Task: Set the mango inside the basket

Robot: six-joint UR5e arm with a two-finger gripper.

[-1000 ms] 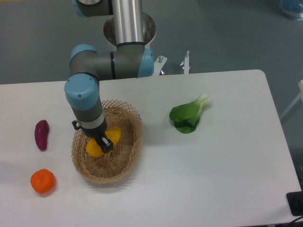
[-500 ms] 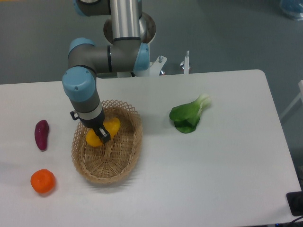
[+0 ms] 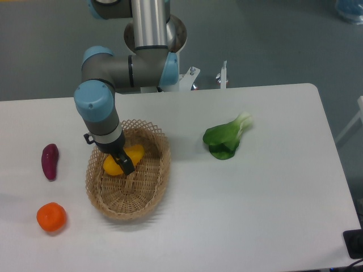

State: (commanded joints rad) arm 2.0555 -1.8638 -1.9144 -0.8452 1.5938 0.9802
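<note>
While the arm reaches down from the 12 o'clock edge of the table [image 3: 272, 192], its gripper [image 3: 122, 163] sits low inside the basket [image 3: 150, 192], over the far, 12 o'clock end of it. One dark finger [image 3: 126, 166] shows clearly, lying across the mango [image 3: 131, 154]; the other is hidden behind the wrist and the fruit, but the jaws are opening to let go of the mango (the finger at least looks to be touching the skin). The mango is yellow-orange, inside the basket's rim, tilted with one end toward 2 o'clock and the other toward 8 o'clock, and partly covered by the gripper. Whether it rests on the woven floor or hangs just above it cannot be judged from this view.

The basket is a light tan wicker oval with an open lattice rim, standing on the white table left of centre, its long axis running roughly from 12 to 6 o'clock.

Outside the basket, at about 9 o'clock from it, lies a purple sweet potato [image 3: 50, 161], apart from the rim. At about 8 o'clock from the basket, nearer the front edge of the table, sits a round orange tangerine [image 3: 51, 217], also apart from the wicker and from the sweet potato. At about 3 o'clock from the basket, well apart, lies a green bok choy [image 3: 226, 139] with its pale stalk end pointing toward 1 o'clock.
</note>
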